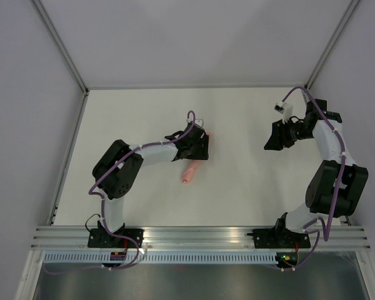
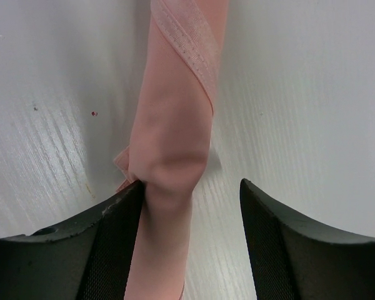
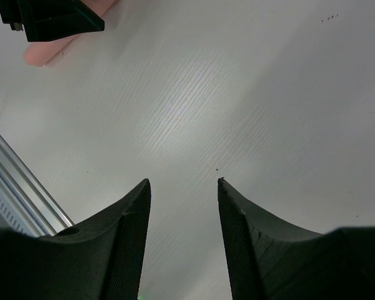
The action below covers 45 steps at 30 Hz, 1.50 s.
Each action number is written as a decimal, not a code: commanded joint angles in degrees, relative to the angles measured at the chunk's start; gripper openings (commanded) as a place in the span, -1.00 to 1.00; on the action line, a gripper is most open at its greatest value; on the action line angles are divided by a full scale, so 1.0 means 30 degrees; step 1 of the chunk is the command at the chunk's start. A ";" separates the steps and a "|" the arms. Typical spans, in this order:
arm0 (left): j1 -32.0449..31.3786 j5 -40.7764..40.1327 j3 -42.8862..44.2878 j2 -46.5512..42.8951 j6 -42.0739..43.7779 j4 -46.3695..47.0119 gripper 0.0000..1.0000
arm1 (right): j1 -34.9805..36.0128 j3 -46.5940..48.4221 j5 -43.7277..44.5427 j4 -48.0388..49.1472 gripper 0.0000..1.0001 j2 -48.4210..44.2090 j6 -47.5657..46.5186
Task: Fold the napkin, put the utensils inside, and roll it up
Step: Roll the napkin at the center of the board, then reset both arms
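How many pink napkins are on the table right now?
1. The napkin lies rolled up near the middle of the table, between the open fingers of the left pincer. The arm covers part of it from above; no second one shows.

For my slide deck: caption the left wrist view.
Left gripper open around the rolled pink napkin on the white table.

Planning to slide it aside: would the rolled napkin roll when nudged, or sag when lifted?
Probably rolls: the napkin is a round tube on a smooth table. Likely sags if lifted by one end: soft cloth. Untied, it may unwind.
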 commanded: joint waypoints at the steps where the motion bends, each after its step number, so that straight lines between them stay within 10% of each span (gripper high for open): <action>1: 0.0148 -0.0122 -0.0034 0.0018 0.1214 -0.3242 0.39 | -0.0059 -0.0093 0.0041 -0.0245 0.06 -0.0452 -0.0422; 4: 0.0178 -0.0208 0.0200 -0.0100 0.1244 -0.3476 0.41 | -0.0059 -0.0122 0.0041 -0.0304 0.05 -0.0481 -0.0509; 6: 0.0323 -0.0151 0.0376 -0.0129 0.1273 -0.3681 0.99 | -0.0059 -0.0180 0.0070 -0.0333 0.06 -0.0510 -0.0568; 45: 0.5040 0.2427 0.2664 -0.5194 0.4085 -0.5909 0.99 | -0.0059 -0.0796 0.0802 0.0807 0.07 -0.1037 0.0719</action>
